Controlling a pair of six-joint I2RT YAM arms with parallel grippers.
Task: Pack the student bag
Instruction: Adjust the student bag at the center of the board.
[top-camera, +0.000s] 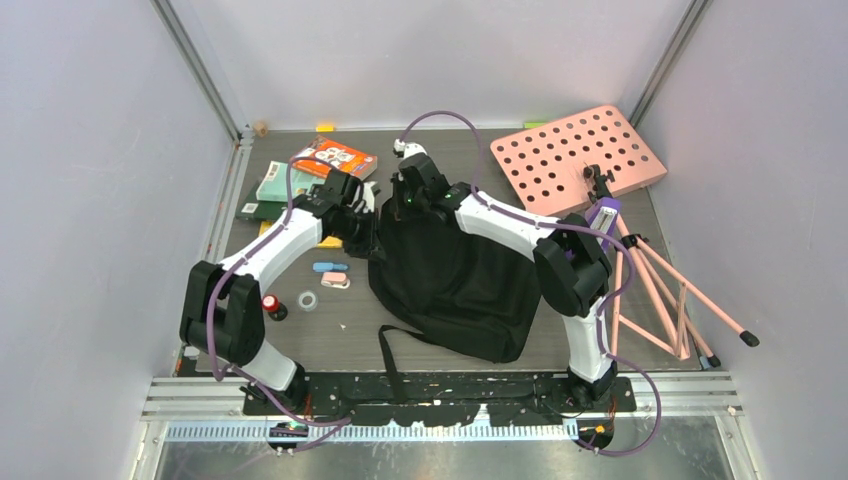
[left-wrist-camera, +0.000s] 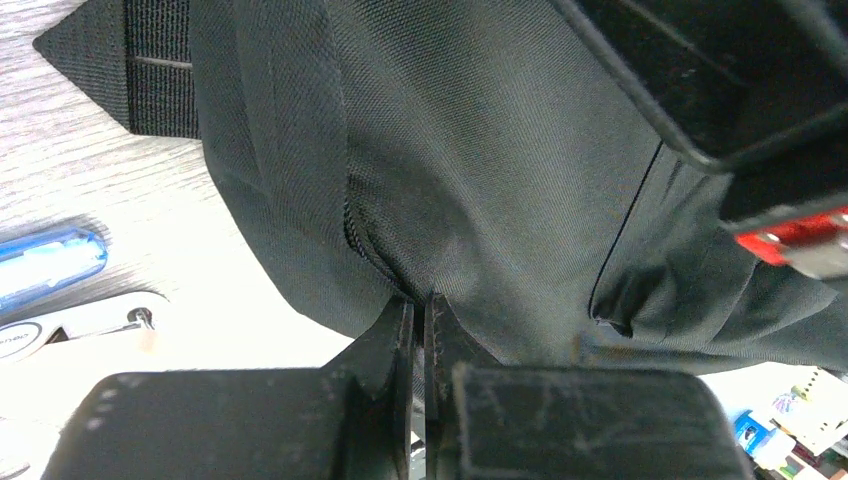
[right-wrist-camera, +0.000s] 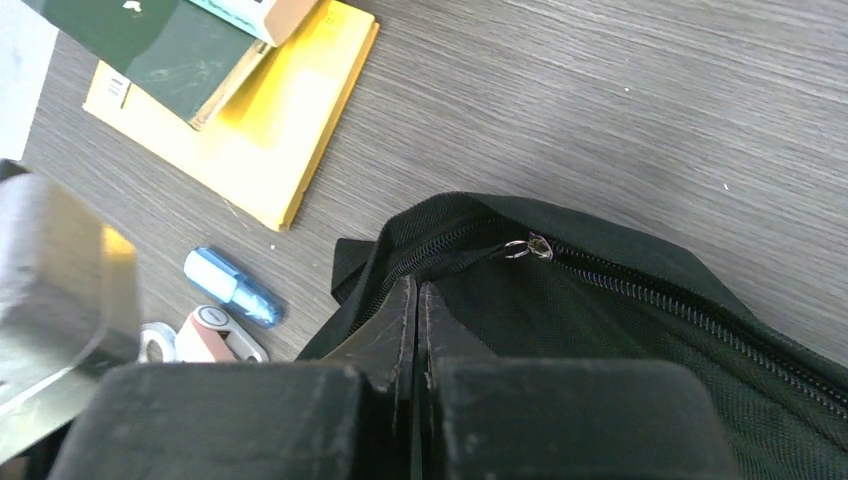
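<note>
The student bag (top-camera: 455, 285), a big black fabric backpack, lies in the middle of the table. My left gripper (top-camera: 362, 218) is at its upper left edge. In the left wrist view the left gripper (left-wrist-camera: 422, 303) is shut, pinching bag fabric (left-wrist-camera: 480, 160) beside a zipper seam. My right gripper (top-camera: 410, 198) is at the bag's top. In the right wrist view the right gripper (right-wrist-camera: 416, 288) is shut at the bag's raised zippered rim (right-wrist-camera: 455, 212), left of the metal zipper pull (right-wrist-camera: 527, 247). The bag's inside is hidden.
Books (top-camera: 330, 160) and a yellow booklet (right-wrist-camera: 270, 130) lie back left. A blue pen-like item (top-camera: 330, 267), a pink item (top-camera: 336, 281), a tape roll (top-camera: 308, 301) and a red-capped thing (top-camera: 272, 305) sit left of the bag. A pink holed board (top-camera: 580, 158) on a stand (top-camera: 660, 290) is at the right. A strap (top-camera: 390, 350) trails toward the front.
</note>
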